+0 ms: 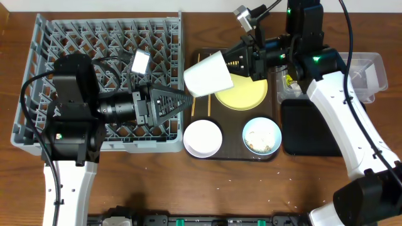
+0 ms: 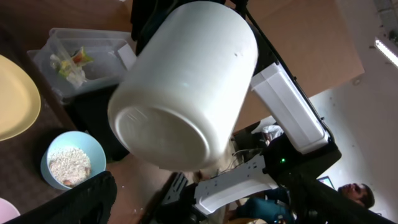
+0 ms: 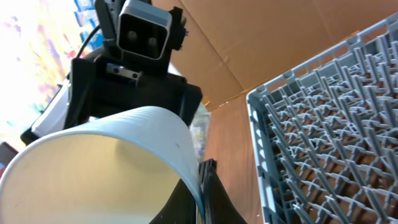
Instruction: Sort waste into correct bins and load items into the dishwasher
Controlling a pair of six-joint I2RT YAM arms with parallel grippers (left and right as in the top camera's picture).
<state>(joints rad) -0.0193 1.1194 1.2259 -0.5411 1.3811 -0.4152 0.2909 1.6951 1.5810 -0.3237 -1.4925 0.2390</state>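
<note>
Dish rack (image 1: 44, 37): grey, with a grid of pegs, on the left side of the table (image 1: 157, 188); no dishes show in the part the left arm leaves uncovered
Left gripper (image 1: 182, 102): over the rack's right edge, pointing right towards the cup; in the left wrist view its fingers (image 2: 87, 199) stand wide apart with nothing between them
Cup (image 1: 208, 74): white, lifted clear of the tray and lying on its side in the air, base towards the left gripper, mouth towards the right gripper; it hangs over the upper left corner of the tray, between the rack and the plate
Chopsticks (image 1: 207, 108): thin wooden sticks lying on the tray just below the cup
White bowl (image 1: 202, 138): upright at the tray's lower left corner
Serving tray (image 1: 232, 125): brown, just right of the rack
Plate (image 1: 245, 94): yellow, flat on the tray's upper half, partly under the cup and right gripper
Right gripper (image 1: 242, 61): closed on the cup's rim, pinching the thin wall, as the right wrist view shows
Blue bowl (image 1: 262, 136): at the tray's lower right corner, with rice scraps (image 1: 259, 141) inside
Black tray (image 1: 308, 129): just right of the serving tray, partly under the right arm
Clear box (image 1: 370, 72): behind the black tray, with the crumpled wrapper (image 2: 71, 59) inside
</note>
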